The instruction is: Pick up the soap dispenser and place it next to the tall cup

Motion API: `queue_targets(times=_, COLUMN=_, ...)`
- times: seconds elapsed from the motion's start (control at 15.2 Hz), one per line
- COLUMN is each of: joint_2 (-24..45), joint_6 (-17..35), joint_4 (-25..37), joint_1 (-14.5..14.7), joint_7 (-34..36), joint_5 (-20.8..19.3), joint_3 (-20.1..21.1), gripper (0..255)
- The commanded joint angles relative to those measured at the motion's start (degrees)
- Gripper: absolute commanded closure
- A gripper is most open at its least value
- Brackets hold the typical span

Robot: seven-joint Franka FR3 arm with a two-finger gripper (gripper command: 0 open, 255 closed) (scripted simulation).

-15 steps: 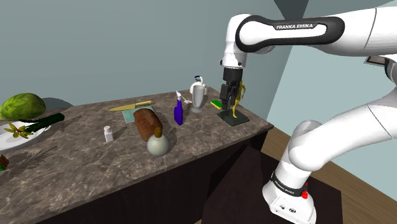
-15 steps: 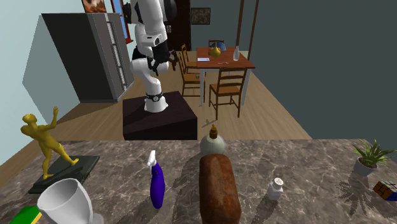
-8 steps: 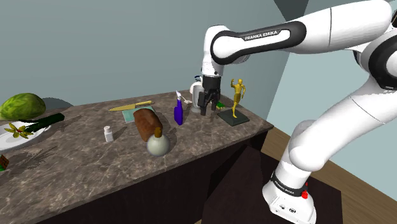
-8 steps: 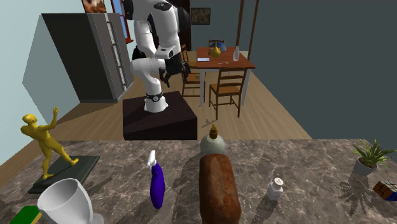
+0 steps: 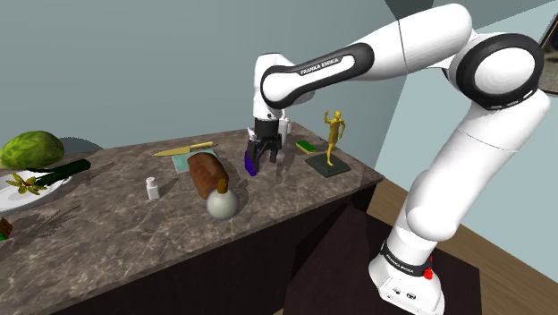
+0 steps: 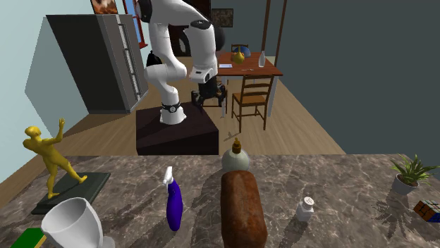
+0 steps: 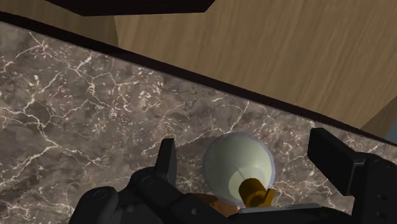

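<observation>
White arm (FRANKA EMIKA), jaws apart

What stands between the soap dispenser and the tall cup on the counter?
The blue spray bottle stands roughly between the soap dispenser and the tall cup, as the second exterior view shows.

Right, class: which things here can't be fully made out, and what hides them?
Tall cup: second exterior view, lower part cut off by the bottom edge.
Purple spray bottle: shoulder view, partly behind the gripper.
Soap dispenser: wrist view, partly behind the gripper's body.
Small box: second exterior view, too small to identify.
</observation>
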Motion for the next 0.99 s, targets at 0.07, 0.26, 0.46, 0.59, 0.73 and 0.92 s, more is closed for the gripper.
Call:
queue_targets(times=0.07, joint_2=6.8, joint_6=2.87, joint_4=4.51, joint_1=0.55, joint_7=2.99, joint_5=-1.54, joint_3=1.19, gripper=0)
queue_targets(times=0.26, joint_2=13.45, joint_6=4.68, joint_4=9.76, joint_1=1.2, joint_7=5.69, joint_5=-3.54, joint_3=1.76, gripper=0)
queue_targets(times=0.46, joint_2=20.19, joint_6=5.75, joint_4=15.75, joint_1=2.15, joint_7=8.3, joint_5=-5.71, joint_3=1.89, gripper=0)
queue_targets(times=0.59, joint_2=24.74, joint_6=6.03, joint_4=20.2, joint_1=2.95, joint_7=9.93, joint_5=-7.15, joint_3=1.75, gripper=0)
queue_targets(times=0.73, joint_2=29.36, joint_6=5.95, joint_4=25.07, joint_1=3.85, joint_7=11.43, joint_5=-8.51, joint_3=1.47, gripper=0)
queue_targets(times=0.92, joint_2=31.48, joint_6=7.17, joint_4=26.03, joint_1=4.29, joint_7=11.94, joint_5=-9.01, joint_3=1.26, gripper=0)
